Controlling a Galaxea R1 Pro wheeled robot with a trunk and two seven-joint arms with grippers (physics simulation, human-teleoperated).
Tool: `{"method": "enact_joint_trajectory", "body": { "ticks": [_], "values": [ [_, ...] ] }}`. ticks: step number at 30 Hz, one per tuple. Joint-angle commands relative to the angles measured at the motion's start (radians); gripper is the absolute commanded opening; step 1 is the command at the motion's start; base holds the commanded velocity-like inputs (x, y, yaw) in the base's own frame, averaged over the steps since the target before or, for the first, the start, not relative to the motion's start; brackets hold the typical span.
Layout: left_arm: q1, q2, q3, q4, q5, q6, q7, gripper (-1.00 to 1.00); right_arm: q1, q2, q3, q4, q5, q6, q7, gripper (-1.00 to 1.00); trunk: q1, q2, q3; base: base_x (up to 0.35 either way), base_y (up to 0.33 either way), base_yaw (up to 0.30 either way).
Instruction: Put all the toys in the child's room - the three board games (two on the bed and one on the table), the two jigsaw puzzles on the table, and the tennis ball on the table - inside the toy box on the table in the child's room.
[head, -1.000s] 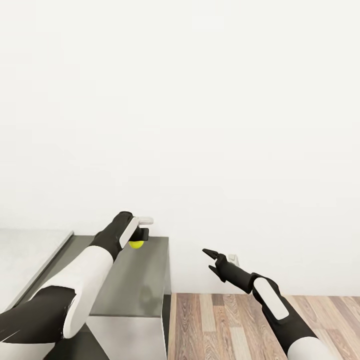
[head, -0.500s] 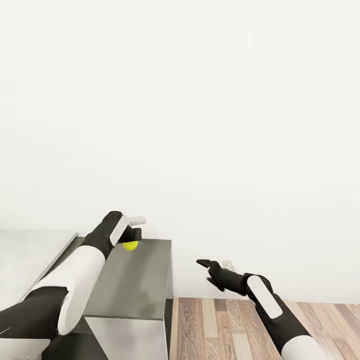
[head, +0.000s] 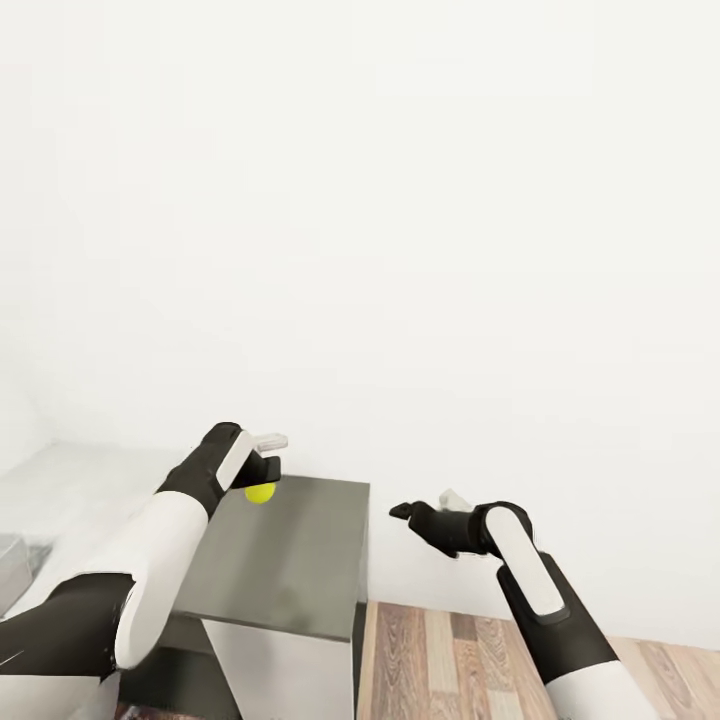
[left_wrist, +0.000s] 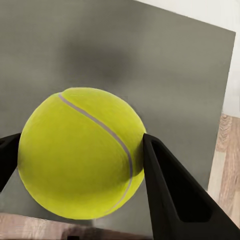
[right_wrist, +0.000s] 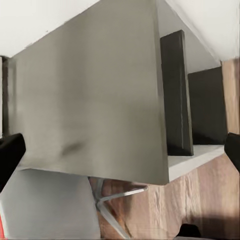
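Over the far end of the dark grey section of the table (head: 290, 560) I have the left gripper (head: 262, 482) clamped on the tennis ball (head: 260, 492); on my left wrist feed the ball (left_wrist: 80, 152) sits squeezed between the two black fingers (left_wrist: 170, 195), with the grey top spread out beneath it and a strip of wood floor (left_wrist: 227, 165) past its edge. From the head camera the ball looks lifted just clear of the surface, though I cannot tell how far. My right gripper (head: 408, 513) hangs out in the air beside the table's end, over the floor (head: 440, 660), carrying nothing; on the right wrist feed its black fingertips (right_wrist: 10, 155) stand at opposite edges of the picture, so the jaws are spread wide, looking at the grey top (right_wrist: 95, 110) from the side. Compared with a second ago, my head view has swung: the table end now sits further right and more of the pale grey top (head: 70, 480) shows at the left, with a grey corner of something at the left edge that I cannot identify. Against that, the left arm has drawn back a little with the ball, and the right forearm has folded upward, the gripper pointing more toward the table.
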Motion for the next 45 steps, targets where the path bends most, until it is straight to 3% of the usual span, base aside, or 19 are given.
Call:
{"method": "enact_joint_trajectory", "body": {
  "ticks": [1,7,15,17,21,23,38,45],
  "values": [
    [-0.001,-0.001,0.001,-0.001,0.007,0.003,0.007,-1.0,-0.002,0.0,-0.001,-0.017,-0.01,0.018,-0.035,1.0,0.001,-0.002,-0.002,0.0,0.0,0.274],
    [-0.001,0.0,0.002,-0.001,0.008,0.009,0.007,-1.0,-0.049,-0.001,-0.007,-0.045,-0.012,0.113,-0.155,1.0,0.001,-0.002,0.001,0.0,0.0,0.277],
    [-0.001,-0.002,0.003,-0.005,0.008,0.033,0.007,-1.0,-0.175,-0.001,0.0,-0.037,-0.02,0.139,-0.3,1.0,0.001,-0.002,0.002,0.0,0.0,0.285],
    [-0.002,-0.003,0.003,-0.006,0.008,0.036,0.007,-1.0,-0.208,0.0,0.025,-0.008,-0.02,0.14,-0.316,1.0,0.001,-0.002,0.002,0.0,0.0,0.201],
    [-0.002,-0.005,0.003,-0.007,0.008,0.037,0.007,-1.0,-0.244,0.0,0.11,0.043,-0.019,0.139,-0.327,1.0,0.001,-0.002,0.002,0.0,0.0,0.065],
    [-0.002,-0.006,0.003,-0.007,0.008,0.037,0.007,-1.0,-0.249,-0.001,0.126,0.053,-0.019,0.141,-0.329,1.0,0.001,-0.002,0.002,0.0,0.0,0.014],
    [-0.006,-0.005,0.004,-0.01,0.008,0.049,0.007,-1.0,-0.269,0.0,0.142,0.122,-0.021,0.155,-0.33,1.0,0.001,-0.002,0.002,0.0,0.0,0.001],
    [-0.008,-0.001,0.005,-0.03,0.008,0.068,0.007,-1.0,-0.271,0.001,0.169,0.115,-0.021,0.155,-0.33,1.0,0.001,-0.002,0.003,-0.076,0.013,0.037]
  ]
}}
